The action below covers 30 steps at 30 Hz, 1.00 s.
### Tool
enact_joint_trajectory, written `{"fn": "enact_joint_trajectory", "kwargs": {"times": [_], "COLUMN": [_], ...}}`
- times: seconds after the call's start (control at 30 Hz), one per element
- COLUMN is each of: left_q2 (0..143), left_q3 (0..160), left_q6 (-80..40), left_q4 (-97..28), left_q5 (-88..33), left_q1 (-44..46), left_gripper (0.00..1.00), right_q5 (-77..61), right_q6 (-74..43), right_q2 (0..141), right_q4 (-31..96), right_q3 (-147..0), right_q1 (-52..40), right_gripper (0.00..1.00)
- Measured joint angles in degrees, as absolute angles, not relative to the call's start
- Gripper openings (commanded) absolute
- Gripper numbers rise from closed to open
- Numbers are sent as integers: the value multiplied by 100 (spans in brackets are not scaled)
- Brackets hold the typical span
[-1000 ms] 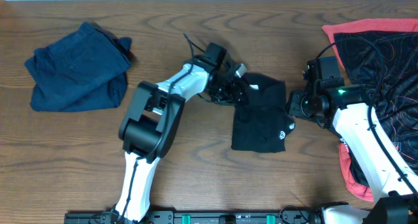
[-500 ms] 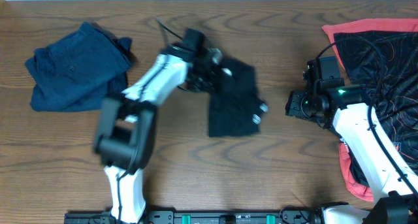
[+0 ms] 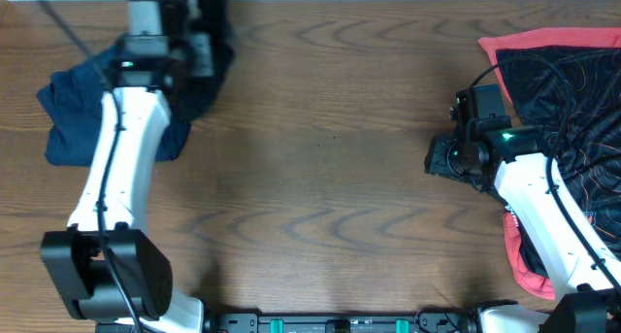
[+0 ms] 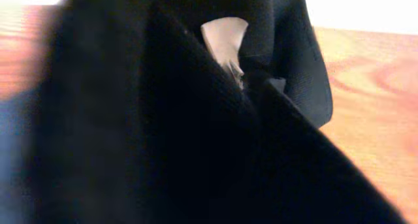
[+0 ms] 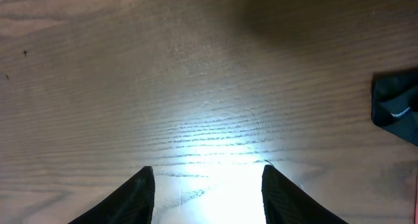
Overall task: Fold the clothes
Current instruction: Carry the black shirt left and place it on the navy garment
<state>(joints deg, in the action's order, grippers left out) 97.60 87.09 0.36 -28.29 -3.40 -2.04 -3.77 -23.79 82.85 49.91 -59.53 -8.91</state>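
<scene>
Overhead: left gripper (image 3: 202,37), clamped on the black garment (image 3: 221,66) by the table's (image 3: 320,178) far edge, may drop it crumpled; right gripper (image 5: 206,175) gapes empty.

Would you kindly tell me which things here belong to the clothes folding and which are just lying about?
Part of the job:
- plain black garment
- navy blue garment
- black garment with red trim

Just lying about:
- nothing loose in view; apart from the arms, only the wooden table
</scene>
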Motion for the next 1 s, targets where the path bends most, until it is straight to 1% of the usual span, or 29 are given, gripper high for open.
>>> {"fn": "enact_joint_trajectory", "kwargs": {"times": [0.27,0.57,0.67,0.73,0.77,0.8,0.83,0.93,1.0], "left_q2": [9760,10007,10228,10361,10420,10447,10471,10475,10473], "left_q3": [8709,8709,8709,8709,8709,8709,8709,8709,8709], "left_q6": [27,-169,-246,-283,-283,-322,-311,-353,-456], "left_q4": [-2414,-2432,-2425,-2418,-2416,-2410,-2399,-2316,-2290], "left_q5": [-257,-259,-261,-259,-255,-255,-257,-209,-73], "left_q1": [-1142,-1739,-1887,-1994,-2067,-2108,-2178,-2344,-2445], "left_gripper": [6,7,17,46,66,91,98,98,98], "right_q5": [-362,-360,-360,-360,-360,-360,-360,-360,-357], "right_q6": [-2379,-2379,-2379,-2379,-2379,-2379,-2379,-2379,-2375], "right_q2": [8285,8287,8287,8285,8285,8285,8287,8285,8285], "right_q4": [5028,5046,5078,5081,5085,5085,5087,5087,5072], "right_q3": [-5953,-5953,-5953,-5953,-5953,-5953,-5953,-5953,-5953], "right_q1": [-891,-891,-891,-891,-891,-891,-891,-891,-891], "right_gripper": [51,50,51,50,50,50,50,53,59]}}
